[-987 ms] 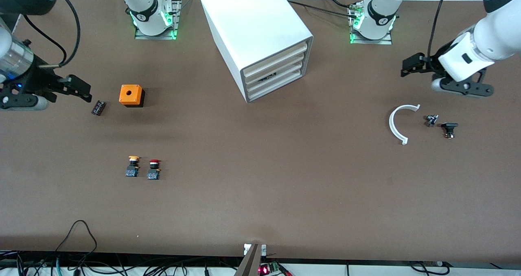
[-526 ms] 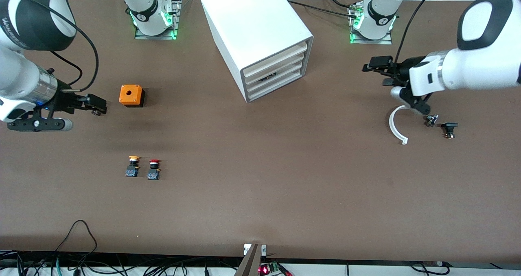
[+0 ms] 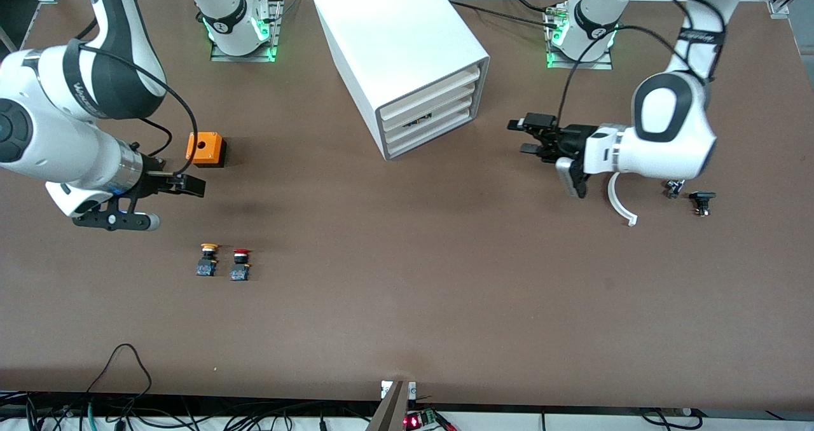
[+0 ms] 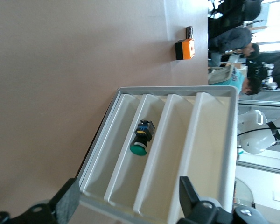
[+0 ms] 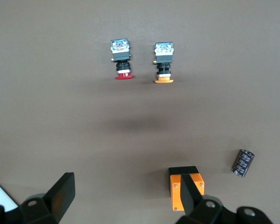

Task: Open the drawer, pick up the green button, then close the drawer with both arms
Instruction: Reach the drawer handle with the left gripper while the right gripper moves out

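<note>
Over at the right arm's end of the table, around 9 o'clock if you read the tabletop as a clock face from the front camera with the arm bases at 12, the right gripper hangs over bare brown table with its fingers spread and nothing between them. Just beside it sits a small orange box with a round hole in its top. Down at roughly 8 o'clock two little push buttons stand side by side, about a button's width apart: one with a yellow-orange cap and one with a red cap.

At 12 o'clock there's the big white box cabinet, its four cream-white shelves open at the front. The shallow white tray-like drawer, second up from the table, holds the small green-capped push button, which lies on its side on the tray floor.

Around 2 o'clock the left gripper hovers over the table, pointed at the cabinet front, well apart from it, its claw wide open and empty. At 3 o'clock a white curved plastic strip lies on the table, with two tiny dark parts near it.
</note>
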